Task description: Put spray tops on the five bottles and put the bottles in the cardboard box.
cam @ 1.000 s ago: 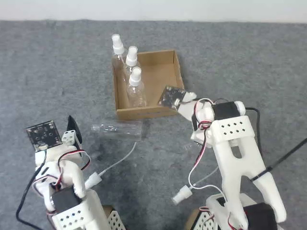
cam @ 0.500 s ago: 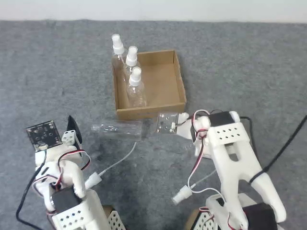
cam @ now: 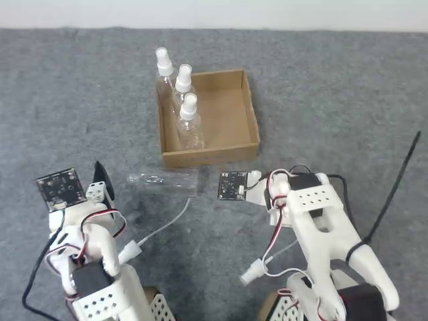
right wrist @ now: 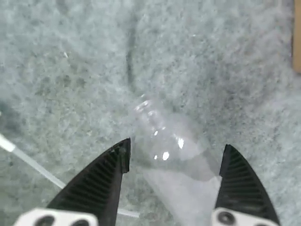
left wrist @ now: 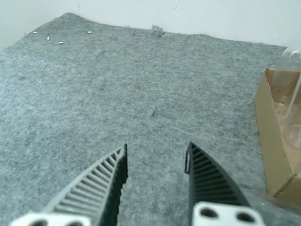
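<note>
Jaws spread wide: my right gripper (right wrist: 178,145) hangs above an uncapped clear bottle (right wrist: 165,143), which lies on the carpet (right wrist: 70,56) between them. Step in hand, I judge: grasping it. Next: lower, then close around its body.

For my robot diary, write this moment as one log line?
right gripper: open at lying clear plastic bottle | left gripper: open | brown cardboard box: spray-topped bottles inside
</note>
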